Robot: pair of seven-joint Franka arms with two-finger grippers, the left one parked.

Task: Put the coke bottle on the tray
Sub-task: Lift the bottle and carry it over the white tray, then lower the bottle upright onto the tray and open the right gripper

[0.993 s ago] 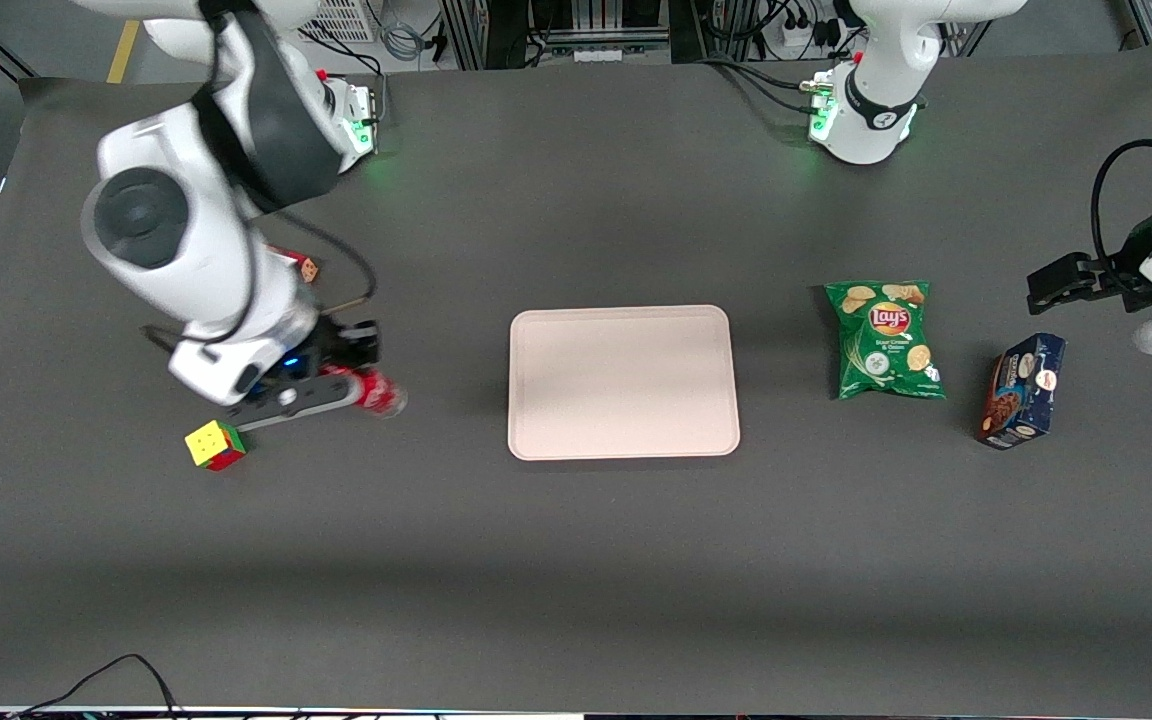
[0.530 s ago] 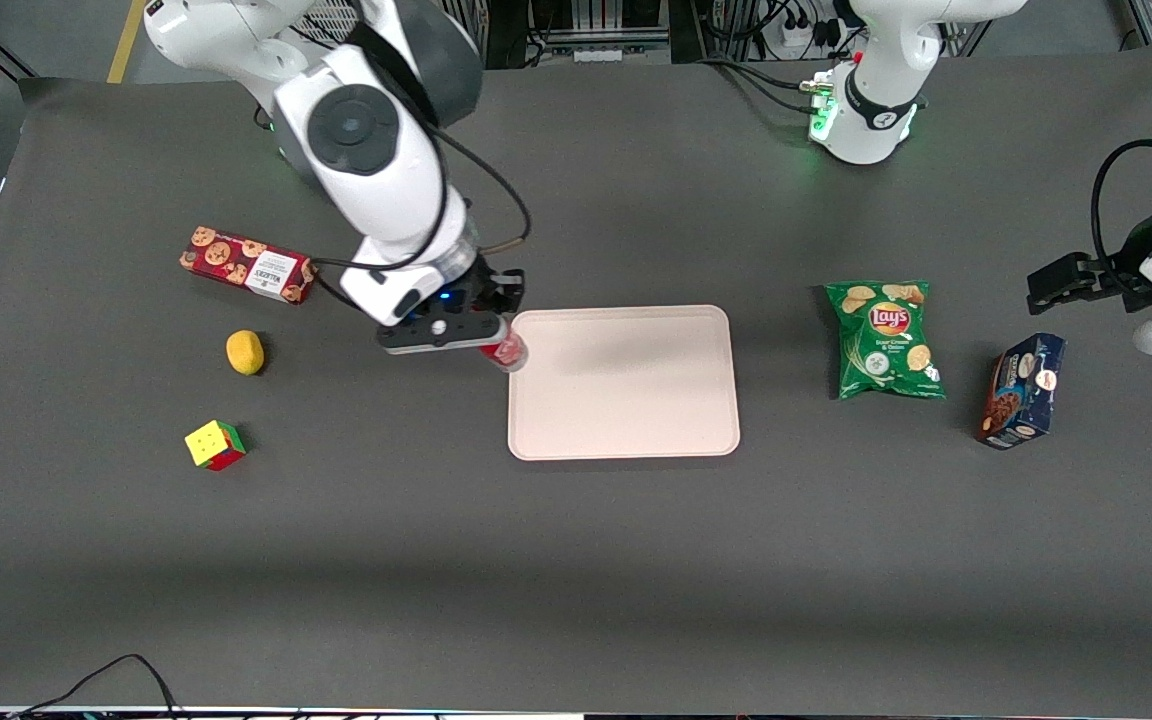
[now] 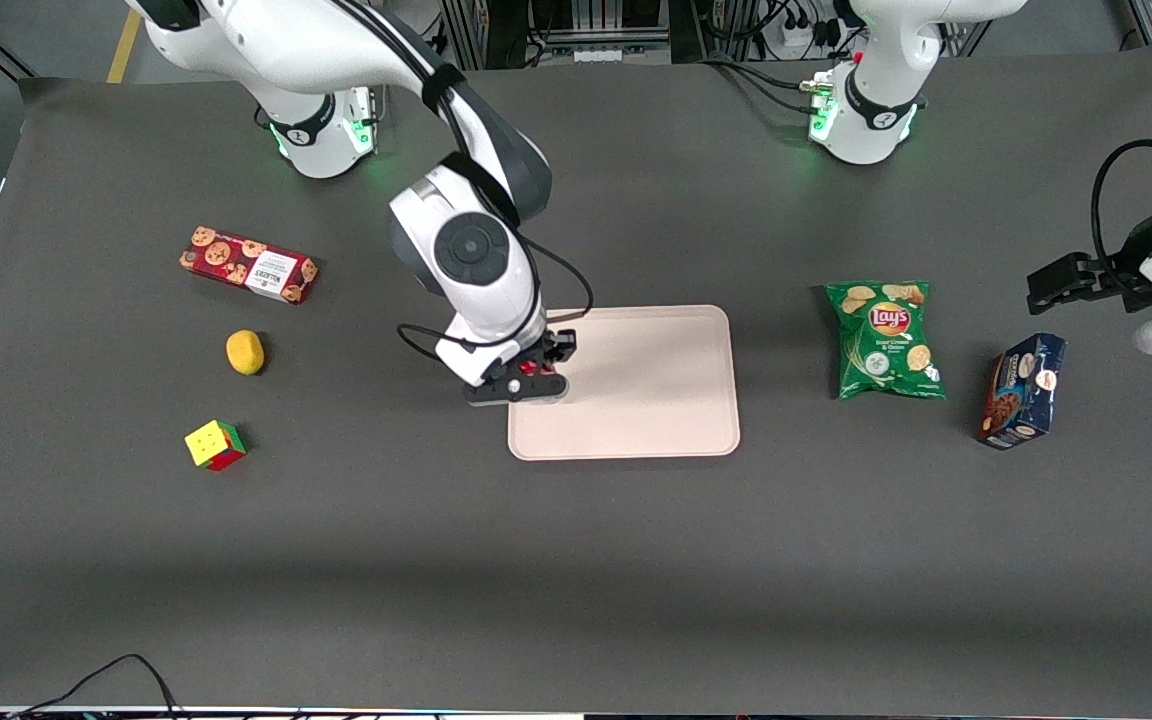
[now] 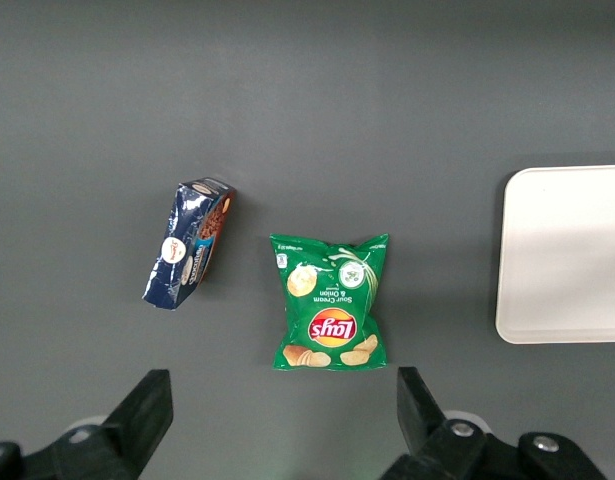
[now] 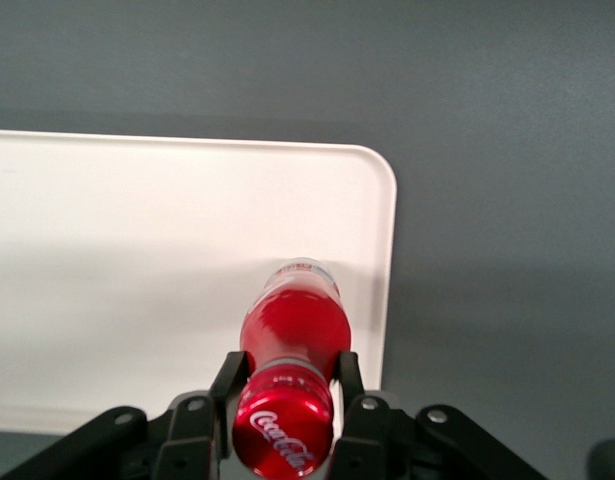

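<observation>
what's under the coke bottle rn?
The tray, near its edge toward the working arm. The claw holds the coke bottle above it; whether its base touches is hidden.

The gripper holds the bottle just under its red cap, with one finger on each side. The bottle's clear base is over the tray, near a rounded corner and close to the rim. Around the tray is the dark table.
</observation>
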